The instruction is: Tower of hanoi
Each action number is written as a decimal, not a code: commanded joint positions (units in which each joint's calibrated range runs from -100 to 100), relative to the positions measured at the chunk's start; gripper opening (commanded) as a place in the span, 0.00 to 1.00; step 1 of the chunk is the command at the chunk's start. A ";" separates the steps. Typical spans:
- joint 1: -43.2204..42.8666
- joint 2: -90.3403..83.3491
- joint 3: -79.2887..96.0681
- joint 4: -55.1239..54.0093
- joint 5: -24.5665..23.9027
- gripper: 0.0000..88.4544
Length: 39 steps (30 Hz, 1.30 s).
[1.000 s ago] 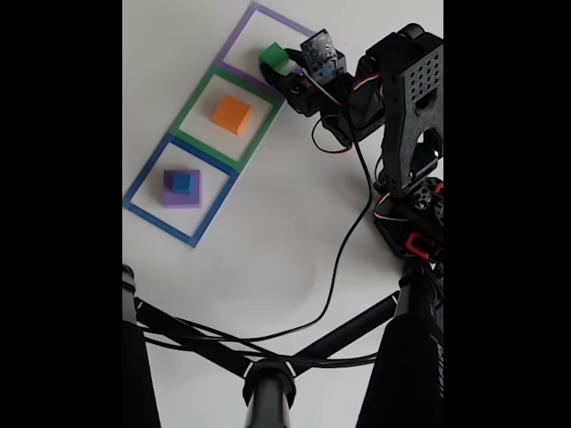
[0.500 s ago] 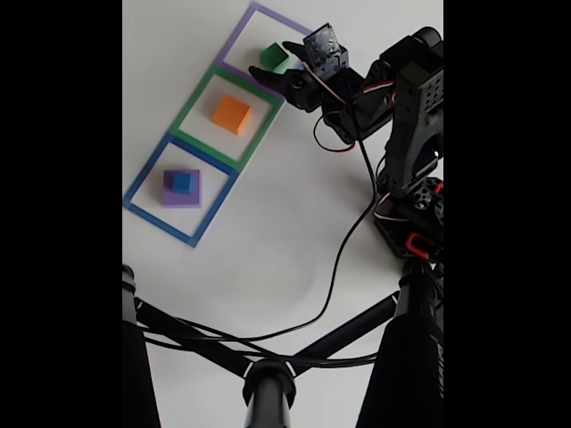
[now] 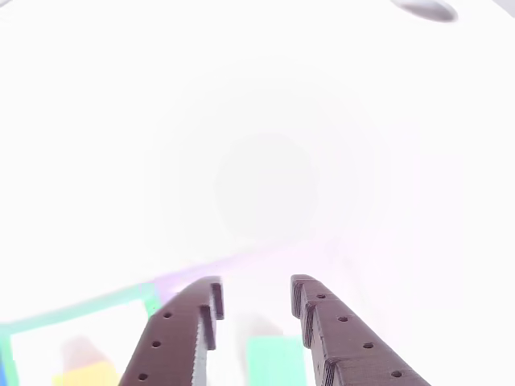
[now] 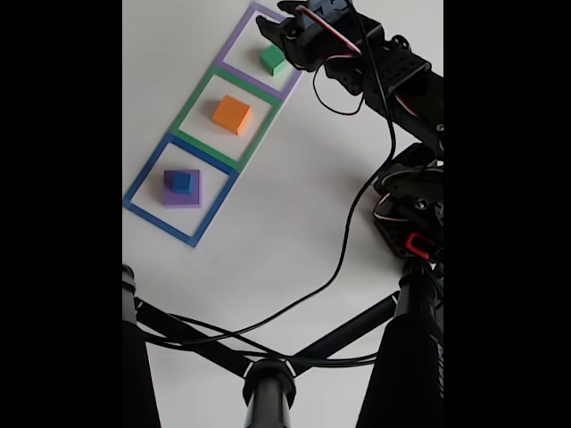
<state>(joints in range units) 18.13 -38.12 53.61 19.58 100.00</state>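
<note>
While the tool (image 3: 256, 310) hangs with jaws apart, empty, the green block (image 4: 273, 60) sits flat below, edges skewed diagonally.

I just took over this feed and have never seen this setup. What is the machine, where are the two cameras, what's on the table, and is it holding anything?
It is a small black robot arm with a two-finger gripper. The fixed view looks down on the white table; the other view looks out between the brown fingers.

Three taped square outlines lie in a row. The blue one holds a purple slab with a blue cube on top. The green one holds an orange block. The purple one holds a green block.

The gripper is open and holds nothing; it hangs over the green block.
</note>
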 commanded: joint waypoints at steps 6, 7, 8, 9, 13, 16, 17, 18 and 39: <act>-12.19 -3.67 -41.43 53.78 0.00 0.00; -13.82 -3.67 -43.79 56.37 0.00 0.00; -15.26 -3.75 -45.70 58.47 0.00 0.00; -16.79 -3.75 -47.88 61.15 0.00 0.00; -22.06 -3.75 -55.25 70.70 0.00 0.00; -26.09 -3.67 -59.16 75.88 0.00 0.00; -27.43 -3.83 -60.07 76.94 0.00 0.00; -28.87 -4.07 -60.88 77.99 -0.17 0.00; -36.25 -19.82 -22.07 49.24 0.00 0.30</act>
<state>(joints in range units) -19.61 -52.81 17.58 82.74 99.80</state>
